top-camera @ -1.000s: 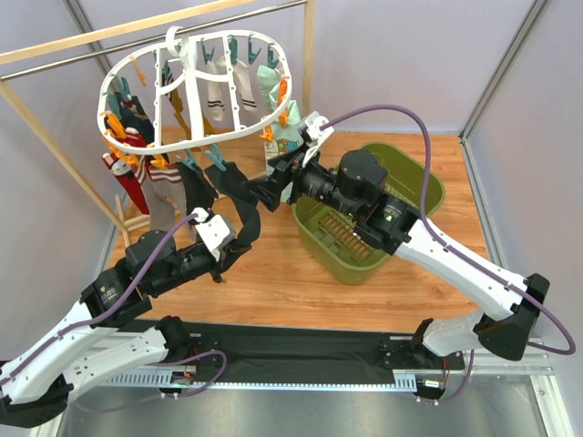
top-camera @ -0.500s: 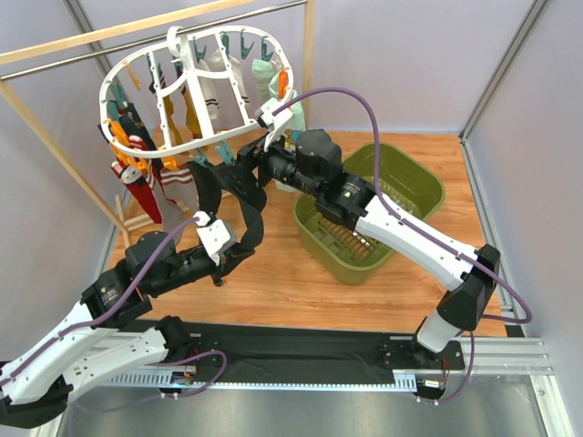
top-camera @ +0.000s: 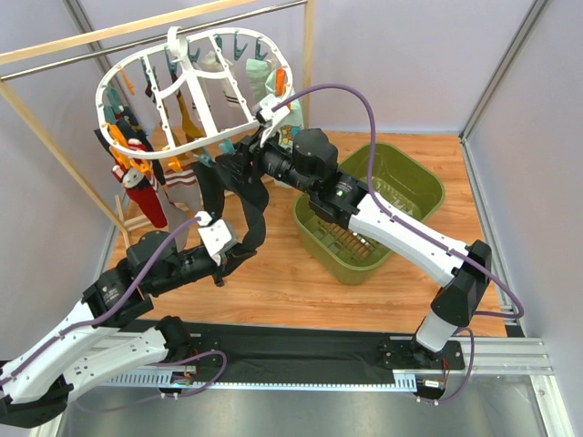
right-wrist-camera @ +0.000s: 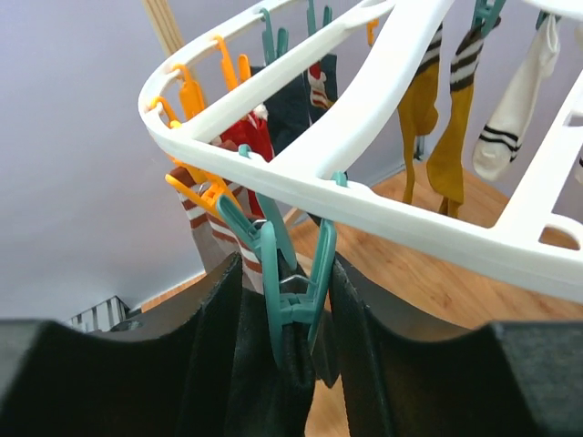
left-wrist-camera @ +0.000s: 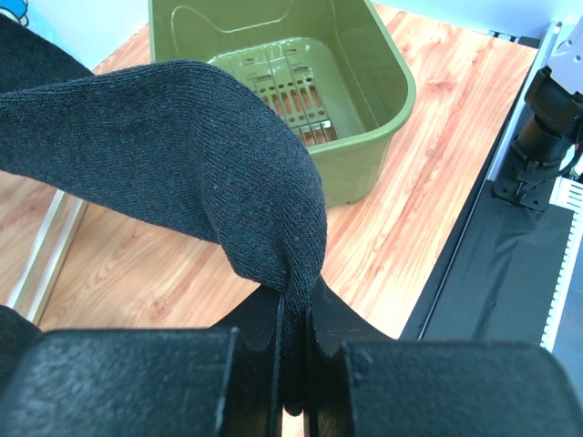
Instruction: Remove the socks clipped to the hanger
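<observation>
At the left hung the white hanger (right-wrist-camera: 392, 209), socks (right-wrist-camera: 446, 155) of mixed colours clipped round its rim; below its near edge the left gripper (left-wrist-camera: 293, 319) had its fingers clamped on the lower end of a dark sock (left-wrist-camera: 182, 155); the right gripper (right-wrist-camera: 287, 300) flanked the teal clip (right-wrist-camera: 290, 282) holding that sock, whether pressing it could not be told; a green basket (left-wrist-camera: 360, 168) stood at the right.

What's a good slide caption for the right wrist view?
Right gripper brackets a teal clip holding a black sock on the white hanger, other socks hanging behind.
</observation>
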`<state>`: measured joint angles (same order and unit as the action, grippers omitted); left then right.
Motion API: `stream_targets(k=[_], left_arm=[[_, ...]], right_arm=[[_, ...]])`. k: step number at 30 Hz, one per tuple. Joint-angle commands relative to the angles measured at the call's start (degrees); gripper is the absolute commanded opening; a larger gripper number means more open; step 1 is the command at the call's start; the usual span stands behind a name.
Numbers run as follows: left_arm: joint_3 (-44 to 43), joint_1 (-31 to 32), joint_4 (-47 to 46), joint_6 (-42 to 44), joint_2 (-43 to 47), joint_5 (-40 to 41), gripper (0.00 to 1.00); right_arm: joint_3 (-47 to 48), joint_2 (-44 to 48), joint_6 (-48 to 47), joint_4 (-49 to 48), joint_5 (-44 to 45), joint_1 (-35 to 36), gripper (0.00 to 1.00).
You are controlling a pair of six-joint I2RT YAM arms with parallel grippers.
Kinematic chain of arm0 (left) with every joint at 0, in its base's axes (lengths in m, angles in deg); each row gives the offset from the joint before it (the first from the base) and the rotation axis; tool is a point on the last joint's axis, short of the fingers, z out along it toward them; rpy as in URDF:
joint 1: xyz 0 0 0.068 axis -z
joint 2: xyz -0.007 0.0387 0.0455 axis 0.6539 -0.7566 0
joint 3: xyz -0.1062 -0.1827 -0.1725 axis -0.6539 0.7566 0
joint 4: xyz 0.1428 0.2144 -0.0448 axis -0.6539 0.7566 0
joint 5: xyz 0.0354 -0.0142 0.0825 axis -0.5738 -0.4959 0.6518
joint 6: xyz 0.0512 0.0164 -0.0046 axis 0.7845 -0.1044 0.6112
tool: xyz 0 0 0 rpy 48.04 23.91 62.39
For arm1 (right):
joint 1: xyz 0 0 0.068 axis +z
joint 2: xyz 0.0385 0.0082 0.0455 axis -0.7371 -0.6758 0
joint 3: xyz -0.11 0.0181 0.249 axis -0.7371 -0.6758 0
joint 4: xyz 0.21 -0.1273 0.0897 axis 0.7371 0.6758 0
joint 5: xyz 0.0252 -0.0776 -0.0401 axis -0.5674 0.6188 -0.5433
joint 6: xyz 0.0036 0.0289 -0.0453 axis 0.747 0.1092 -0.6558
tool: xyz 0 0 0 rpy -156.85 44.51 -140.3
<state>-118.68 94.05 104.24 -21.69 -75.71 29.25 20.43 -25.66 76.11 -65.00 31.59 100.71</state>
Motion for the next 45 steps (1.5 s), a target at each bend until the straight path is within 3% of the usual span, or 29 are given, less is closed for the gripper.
stream_targets(k=[1, 5, 8, 9, 10, 18, 25, 40, 41, 44, 45], left_arm=[[-0.1, -0.12, -1.47, 0.75, -0.44, -1.21, 0.0], [-0.19, -0.12, -1.3, 0.75, -0.35, -1.3, 0.0], [-0.01, -0.12, -1.3, 0.66, -0.35, -1.21, 0.0], [-0.01, -0.12, -1.3, 0.66, -0.35, -1.04, 0.0], [-0.1, -0.12, -1.3, 0.75, -0.44, -1.04, 0.0], [0.17, -0.12, -0.95, 1.45, -0.61, -2.52, 0.0], [-2.65, -0.12, 3.1, 1.81, -7.73, -8.42, 0.0], [-1.77, -0.12, 2.13, 1.9, -5.8, -7.1, 0.0], [-1.68, -0.12, 2.04, 1.81, -5.71, -6.41, 0.0], [-1.5, -0.12, 1.43, 1.54, -4.92, -4.48, 0.0], [-1.33, -0.12, 0.91, 1.46, -3.96, -3.86, 0.0]], right_arm=[[1.12, 0.2, 1.45, -6.01, -0.24, 0.21, 0.44], [1.12, -0.06, 2.15, -6.89, -0.86, 0.29, 0.29], [0.95, -0.24, 2.42, -7.16, -1.47, 0.29, 0.14], [0.77, -0.24, 2.42, -7.24, -1.48, 0.29, 0.03], [0.69, -0.24, 2.76, -7.42, -1.48, 0.29, 0.0], [-0.19, 0.29, 2.59, -7.33, -0.51, 0.2, 0.0], [0.07, 0.56, 3.03, -7.42, -1.39, -0.06, 0.0], [-1.94, 2.22, 3.65, -6.1, -0.95, -0.5, 0.01], [-2.74, 2.66, 3.65, -6.54, -0.78, -0.5, 0.12], [-6.77, 5.38, 4.0, -7.86, -0.51, -0.5, 0.28], [-7.66, 6.09, 4.17, -7.77, -0.34, -0.5, 0.4]])
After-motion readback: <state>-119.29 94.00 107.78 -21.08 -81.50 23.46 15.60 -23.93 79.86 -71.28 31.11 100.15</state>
